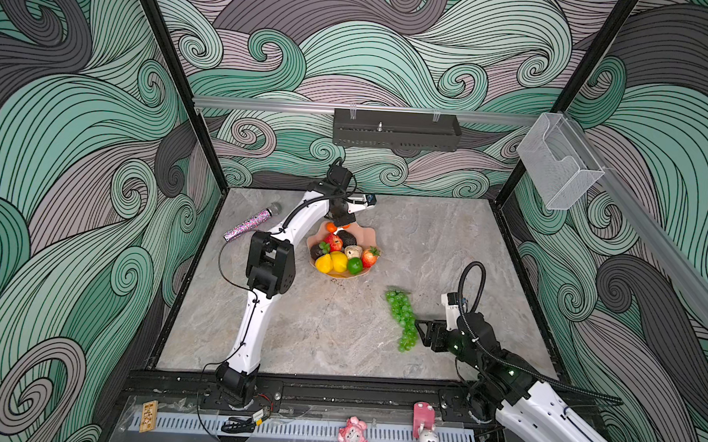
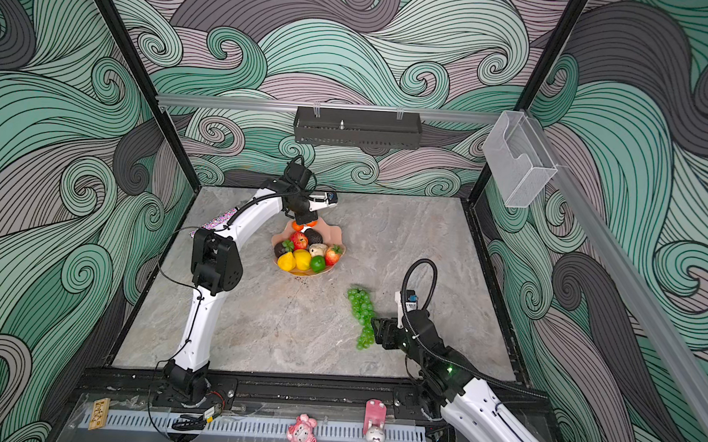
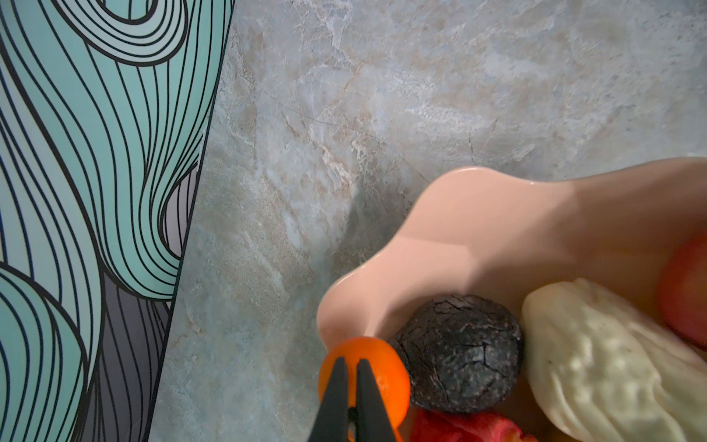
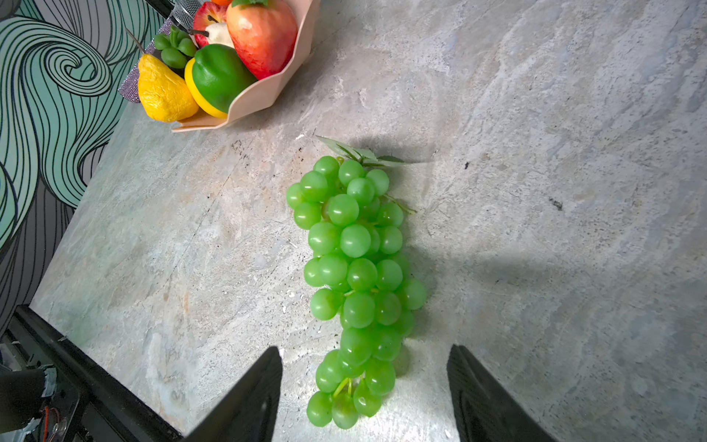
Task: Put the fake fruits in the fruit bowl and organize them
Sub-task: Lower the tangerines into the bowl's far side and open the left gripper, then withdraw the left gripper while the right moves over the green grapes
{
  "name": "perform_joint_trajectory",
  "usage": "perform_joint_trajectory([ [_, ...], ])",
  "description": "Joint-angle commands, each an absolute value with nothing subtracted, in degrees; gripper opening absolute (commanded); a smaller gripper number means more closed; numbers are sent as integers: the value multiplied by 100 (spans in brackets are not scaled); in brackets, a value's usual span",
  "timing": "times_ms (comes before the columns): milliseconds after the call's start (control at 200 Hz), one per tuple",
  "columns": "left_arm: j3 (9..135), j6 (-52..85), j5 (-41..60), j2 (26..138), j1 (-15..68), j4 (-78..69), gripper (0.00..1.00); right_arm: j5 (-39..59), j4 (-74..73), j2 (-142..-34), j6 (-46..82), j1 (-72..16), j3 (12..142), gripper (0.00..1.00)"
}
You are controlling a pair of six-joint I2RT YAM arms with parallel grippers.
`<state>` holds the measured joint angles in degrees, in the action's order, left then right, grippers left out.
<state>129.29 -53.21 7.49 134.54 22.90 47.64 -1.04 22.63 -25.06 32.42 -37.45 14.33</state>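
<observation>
The salmon-pink fruit bowl (image 1: 367, 232) (image 2: 336, 231) stands at the table's back middle. It holds a red apple (image 1: 334, 242), a dark avocado (image 3: 459, 367), a cream pear (image 3: 597, 363), a strawberry (image 1: 370, 257), a lime (image 1: 355, 265), a lemon (image 1: 339, 261) and a yellow pear (image 1: 324, 263). My left gripper (image 3: 352, 359) (image 1: 341, 223) hangs over the bowl's far rim (image 3: 478, 214). It is shut, with its tips against an orange tangerine (image 3: 386, 379). The green grapes (image 1: 403, 316) (image 4: 355, 275) lie on the table. My right gripper (image 4: 365, 348) (image 1: 419, 329) is open, pointing at the bunch from the right without touching it.
A glittery pink microphone (image 1: 252, 224) lies at the back left, beside the left arm. A black tray (image 1: 396, 128) hangs on the back wall and a clear box (image 1: 559, 162) on the right wall. Pink toys (image 1: 353, 434) sit on the front rail.
</observation>
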Motion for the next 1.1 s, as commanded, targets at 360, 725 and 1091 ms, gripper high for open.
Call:
perform_joint_trajectory([
  [360,12972,-5182,647,13513,2363,4673,22,-52,2105,-2593,3375,-3771,1405,73],
  [725,12868,-3879,677,12801,2360,4347,40,-191,2420,-2643,3147,-3760,1756,80],
  [1091,9888,-196,204,9969,2351,2736,51,108,2458,-3989,2519,-3489,2717,73],
])
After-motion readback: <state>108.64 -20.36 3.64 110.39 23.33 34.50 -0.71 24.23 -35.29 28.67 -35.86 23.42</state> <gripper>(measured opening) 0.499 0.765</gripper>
